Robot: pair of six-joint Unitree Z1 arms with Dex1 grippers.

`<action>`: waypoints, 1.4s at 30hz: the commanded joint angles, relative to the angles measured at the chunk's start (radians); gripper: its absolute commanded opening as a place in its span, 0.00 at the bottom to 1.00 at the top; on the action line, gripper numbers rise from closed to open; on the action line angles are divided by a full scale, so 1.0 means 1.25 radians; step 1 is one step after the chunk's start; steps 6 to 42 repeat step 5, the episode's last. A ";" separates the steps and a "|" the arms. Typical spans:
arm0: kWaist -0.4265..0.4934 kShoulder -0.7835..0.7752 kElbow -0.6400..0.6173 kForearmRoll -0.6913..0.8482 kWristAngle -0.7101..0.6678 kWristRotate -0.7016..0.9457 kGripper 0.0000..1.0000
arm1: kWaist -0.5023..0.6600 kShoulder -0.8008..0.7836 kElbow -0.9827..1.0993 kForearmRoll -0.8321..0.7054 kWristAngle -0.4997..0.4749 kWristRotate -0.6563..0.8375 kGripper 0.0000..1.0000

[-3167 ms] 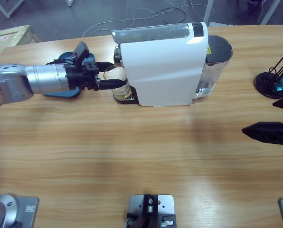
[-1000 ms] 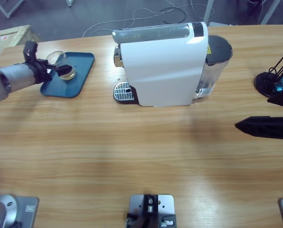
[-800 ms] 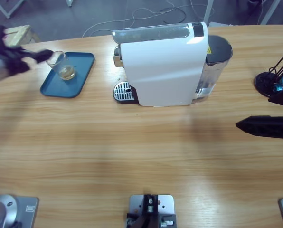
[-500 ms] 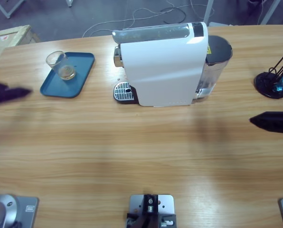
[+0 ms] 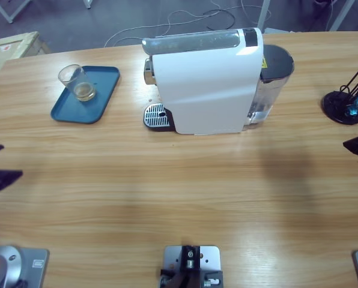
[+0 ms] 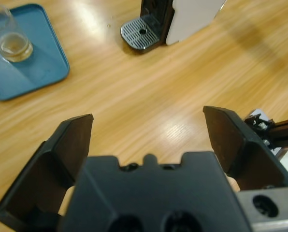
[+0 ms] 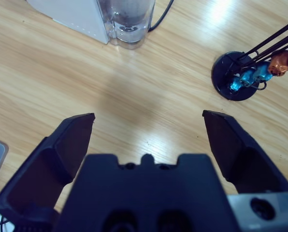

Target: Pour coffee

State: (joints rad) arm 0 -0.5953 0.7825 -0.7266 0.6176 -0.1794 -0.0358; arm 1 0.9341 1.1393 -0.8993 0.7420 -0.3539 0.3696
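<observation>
Both grippers, left (image 6: 148,140) and right (image 7: 148,140), gape empty, cut off at high-view edges; coffee (image 5: 84,92) sits in the glass (image 5: 74,79).

Glass (image 5: 75,81) w/ coffee (image 5: 84,92) on tray (image 5: 101,90), machine (image 5: 206,81) right.

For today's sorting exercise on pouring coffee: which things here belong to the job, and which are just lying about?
Belong to the job:
coffee
glass tumbler
blue tray
coffee machine
drip grate

Just lying about:
black stand with coloured capsules
wooden crate
</observation>
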 commanded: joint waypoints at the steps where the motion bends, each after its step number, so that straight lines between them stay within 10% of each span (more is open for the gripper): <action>1: -0.061 -0.021 0.011 0.026 0.008 -0.003 0.99 | 0.006 -0.024 0.025 0.009 -0.027 0.000 1.00; 42: -0.061 0.018 0.003 0.021 0.024 -0.005 1.00 | 0.006 0.011 0.001 -0.008 -0.066 -0.088 1.00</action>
